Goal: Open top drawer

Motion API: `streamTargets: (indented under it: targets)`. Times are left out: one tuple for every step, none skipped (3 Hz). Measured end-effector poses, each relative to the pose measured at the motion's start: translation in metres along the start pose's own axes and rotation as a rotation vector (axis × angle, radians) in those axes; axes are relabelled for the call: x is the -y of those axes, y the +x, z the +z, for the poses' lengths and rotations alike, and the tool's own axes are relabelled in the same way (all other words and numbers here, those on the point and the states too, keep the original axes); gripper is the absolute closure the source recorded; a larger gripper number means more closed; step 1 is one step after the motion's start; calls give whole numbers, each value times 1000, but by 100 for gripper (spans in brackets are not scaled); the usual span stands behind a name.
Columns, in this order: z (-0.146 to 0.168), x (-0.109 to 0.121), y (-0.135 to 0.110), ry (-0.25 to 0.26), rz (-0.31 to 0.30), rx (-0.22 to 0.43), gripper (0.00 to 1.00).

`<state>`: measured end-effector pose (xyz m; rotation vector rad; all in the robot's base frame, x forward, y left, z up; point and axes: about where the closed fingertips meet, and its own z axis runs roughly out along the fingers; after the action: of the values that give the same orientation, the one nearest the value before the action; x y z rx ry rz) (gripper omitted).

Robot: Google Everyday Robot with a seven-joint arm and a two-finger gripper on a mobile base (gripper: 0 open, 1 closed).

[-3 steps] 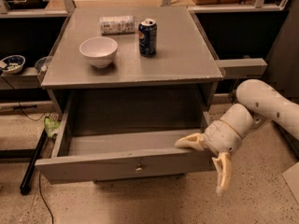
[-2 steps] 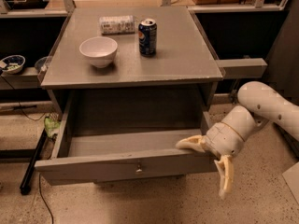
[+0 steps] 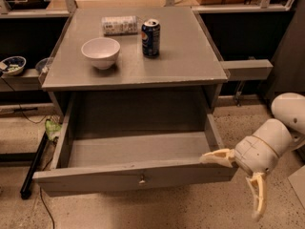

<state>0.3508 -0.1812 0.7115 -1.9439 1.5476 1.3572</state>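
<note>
The top drawer point(image 3: 133, 175) is a grey wooden drawer pulled far out of the grey cabinet, its deep box showing nothing inside. A small round metal knob point(image 3: 141, 179) sits at the centre of its front panel. My gripper point(image 3: 238, 185) is at the drawer's front right corner. It is open: one cream finger point(image 3: 217, 157) lies on the corner's top edge and the other finger point(image 3: 258, 199) hangs down past the front, off the drawer. The white arm reaches in from the right.
On the cabinet top point(image 3: 190, 56) stand a white bowl point(image 3: 100, 52), a blue soda can point(image 3: 150, 37) and a lying packet point(image 3: 119, 25). A bowl point(image 3: 12, 65) sits on a low shelf at left. A black bar point(image 3: 33, 166) lies on the speckled floor at left.
The gripper has moved right and outward with the drawer's front right corner. The drawer is pulled out a bit further.
</note>
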Motion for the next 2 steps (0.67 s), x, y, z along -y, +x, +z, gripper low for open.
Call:
streamTargets:
  targets:
    - [-1,3,0,15,7,-10,0]
    - [-6,22,-6,113,60,-89,0]
